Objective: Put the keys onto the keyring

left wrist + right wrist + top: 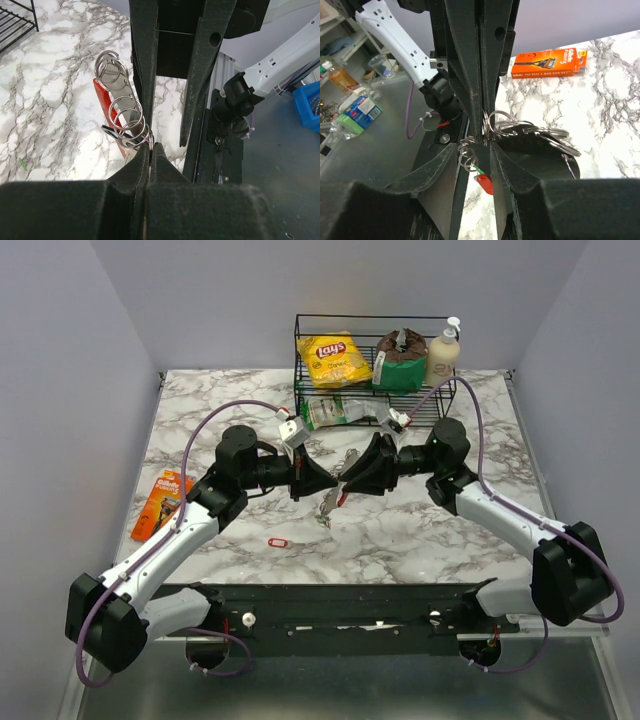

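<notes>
A white marble table (420,530) with grey veins carries everything. A black wire rack (300,350) stands at its 12 o'clock edge, and a flat orange cardboard razor pack (163,503) lies at 9 o'clock.

At the centre the two matte black grippers meet tip to tip above the table. The left gripper (150,150) has its wedge-shaped fingers pressed together, pinching the keyring (485,129), a thin loop of bright steel wire. The right gripper (476,152) has its jaws parted, with a clear gap between them.

The bunch (120,107) hangs at the pinch. It is a stack of shiny coiled split rings against a flat glossy red strip (101,96).

A small red plastic tag (484,184) dangles on tiny rings below the right jaws. A lone oblong red label tag (278,542) lies on the marble at 7 o'clock from the grippers. I cannot tell whether either tag has a key attached.
</notes>
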